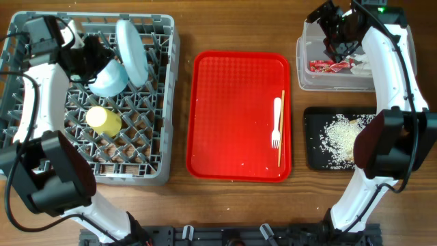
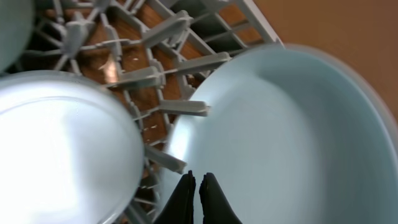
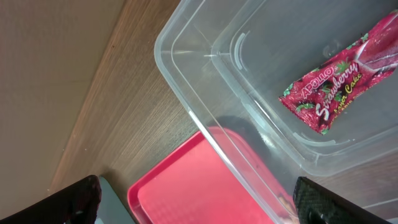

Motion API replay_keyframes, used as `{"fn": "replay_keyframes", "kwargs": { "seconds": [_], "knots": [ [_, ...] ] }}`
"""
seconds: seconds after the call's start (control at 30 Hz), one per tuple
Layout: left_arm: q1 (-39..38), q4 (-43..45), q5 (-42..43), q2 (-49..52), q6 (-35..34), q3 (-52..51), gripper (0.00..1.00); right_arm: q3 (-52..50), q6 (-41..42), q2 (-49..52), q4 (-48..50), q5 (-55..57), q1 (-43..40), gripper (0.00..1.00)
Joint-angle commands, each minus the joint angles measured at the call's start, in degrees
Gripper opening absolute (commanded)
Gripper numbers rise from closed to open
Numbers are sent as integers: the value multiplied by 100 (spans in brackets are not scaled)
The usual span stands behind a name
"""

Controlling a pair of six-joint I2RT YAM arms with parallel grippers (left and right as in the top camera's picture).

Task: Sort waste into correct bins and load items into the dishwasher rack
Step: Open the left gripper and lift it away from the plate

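Observation:
The grey dishwasher rack (image 1: 157, 102) stands at the left. It holds the pale plate (image 1: 131, 51) on edge, the pale blue bowl (image 1: 109, 78) and the yellow cup (image 1: 104, 119). My left gripper (image 1: 102, 56) is shut and empty, its tips (image 2: 199, 186) between the bowl (image 2: 62, 143) and the plate (image 2: 280, 124). My right gripper (image 1: 339, 37) hangs open and empty (image 3: 205, 205) above the clear tub (image 1: 304, 68). The tub holds the red wrapper (image 1: 326, 65) (image 3: 339, 84) and the white tissue (image 1: 362, 66). Rice scraps (image 1: 338, 133) lie in the black tray (image 1: 314, 154). The green bowl is partly in view.
The large red tray (image 1: 232, 116) lies in the middle and carries the white fork (image 1: 276, 123) and the wooden chopsticks (image 1: 281, 130). Its corner shows under the tub's rim in the right wrist view (image 3: 199, 180). Bare wood shows around the tub (image 3: 186, 56).

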Motion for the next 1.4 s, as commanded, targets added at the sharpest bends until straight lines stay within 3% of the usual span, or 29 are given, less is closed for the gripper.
{"fn": "replay_keyframes", "kwargs": {
  "seconds": [0.0,0.17,0.33,0.37,0.43,0.47,0.7,0.97,1.3,1.37],
  "knots": [
    [-74,162,125,52,120,-15,4,144,94,90,28,98,20,100],
    [-48,238,162,-26,131,-15,4,142,92,90,28,98,20,100],
    [337,-483,162,-894,66,-15,6,142,92,90,28,98,20,100],
    [404,-678,129,-1156,68,-15,23,144,92,90,28,98,20,100],
    [463,-1099,-4,-1598,70,-15,89,144,92,90,28,98,20,100],
    [472,-1252,-37,-1740,68,-15,100,144,92,90,28,98,20,100],
    [472,-1941,-555,-2483,66,-15,100,144,92,90,28,98,20,100],
    [472,-3436,-2339,-3392,-713,-15,100,144,94,90,28,98,20,100],
    [470,-4430,-2433,-4019,-706,-15,98,144,94,90,28,98,20,100],
    [468,-4562,-2358,-4079,-636,-15,93,142,92,90,28,98,20,100]
  ]
}}
